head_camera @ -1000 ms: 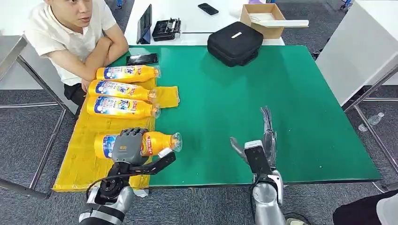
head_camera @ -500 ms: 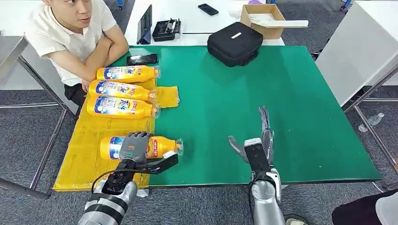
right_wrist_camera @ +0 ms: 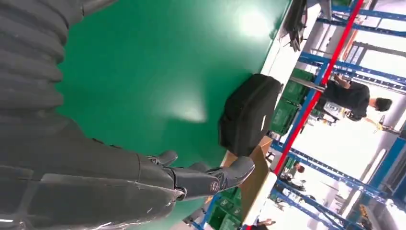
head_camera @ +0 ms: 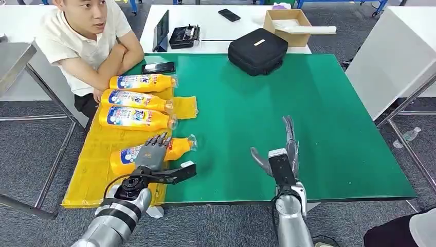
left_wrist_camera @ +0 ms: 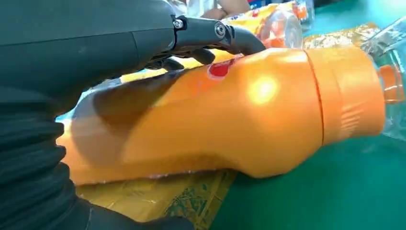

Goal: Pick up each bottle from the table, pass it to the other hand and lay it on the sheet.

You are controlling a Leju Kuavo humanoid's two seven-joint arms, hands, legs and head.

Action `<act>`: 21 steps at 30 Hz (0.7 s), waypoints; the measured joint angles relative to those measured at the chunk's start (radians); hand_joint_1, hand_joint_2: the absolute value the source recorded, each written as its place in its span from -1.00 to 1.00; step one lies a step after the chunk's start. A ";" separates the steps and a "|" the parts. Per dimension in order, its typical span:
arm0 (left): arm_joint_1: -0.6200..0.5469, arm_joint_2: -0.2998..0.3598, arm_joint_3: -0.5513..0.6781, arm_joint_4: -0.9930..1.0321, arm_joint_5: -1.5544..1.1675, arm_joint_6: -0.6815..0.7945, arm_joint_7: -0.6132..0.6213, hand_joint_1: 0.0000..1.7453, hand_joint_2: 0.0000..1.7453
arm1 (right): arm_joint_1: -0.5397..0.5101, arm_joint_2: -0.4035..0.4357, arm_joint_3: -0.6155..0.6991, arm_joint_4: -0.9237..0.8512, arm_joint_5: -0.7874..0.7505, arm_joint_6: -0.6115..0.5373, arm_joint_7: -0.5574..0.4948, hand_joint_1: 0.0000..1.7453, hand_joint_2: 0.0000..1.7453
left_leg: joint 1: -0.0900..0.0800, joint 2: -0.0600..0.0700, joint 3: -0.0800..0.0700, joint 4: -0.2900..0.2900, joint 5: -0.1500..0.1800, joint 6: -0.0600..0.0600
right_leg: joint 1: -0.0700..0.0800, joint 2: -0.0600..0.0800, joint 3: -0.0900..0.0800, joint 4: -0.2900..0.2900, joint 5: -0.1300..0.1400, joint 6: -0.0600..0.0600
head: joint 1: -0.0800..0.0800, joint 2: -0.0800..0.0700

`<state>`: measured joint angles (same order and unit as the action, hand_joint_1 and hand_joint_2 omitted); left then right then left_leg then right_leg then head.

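Worktop: green worktop (head_camera: 267,118) carrying yellow sheet (head_camera: 97,164) w/ three bottles lying in a row; person sitting alongside.
Bottle: fourth bottle (head_camera: 154,151) lying at sheet edge, neck over the green.
Left hand: left hand (head_camera: 149,154) resting on bottle, fingers loosening, seemingly at release step.
Right hand: right hand (head_camera: 285,149) hovering empty, fingers apart.
Next: prob. lifting left hand away w/o rolling bottle.

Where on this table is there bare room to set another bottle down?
Most open: the green mat right of the black case, past the right hand. Also bare: the sheet's near-left corner. Crowded: the sheet's far end, three bottles packed together, and where the left hand rests on the fourth bottle.
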<state>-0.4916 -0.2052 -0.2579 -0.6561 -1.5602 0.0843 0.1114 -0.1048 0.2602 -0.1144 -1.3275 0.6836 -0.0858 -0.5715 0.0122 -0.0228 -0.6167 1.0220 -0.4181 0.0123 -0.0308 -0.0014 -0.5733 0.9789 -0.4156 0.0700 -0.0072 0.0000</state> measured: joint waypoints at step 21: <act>0.228 -0.059 -0.015 -0.376 0.029 0.190 -0.168 -1.00 1.00 | 0.050 -0.003 -0.021 -0.020 0.033 -0.024 0.012 -1.00 1.00 | 0.000 0.001 -0.010 0.001 0.001 0.000 | 0.000 0.001 -0.010 0.000 0.000 0.001 | 0.000 0.000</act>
<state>-0.2634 -0.2643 -0.2728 -1.0325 -1.5316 0.2739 -0.0569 -0.0550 0.2571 -0.1358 -1.3478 0.7168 -0.1099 -0.5596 0.0117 -0.0216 -0.6265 1.0228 -0.4172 0.0128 -0.0313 -0.0009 -0.5834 0.9792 -0.4152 0.0710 -0.0069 0.0000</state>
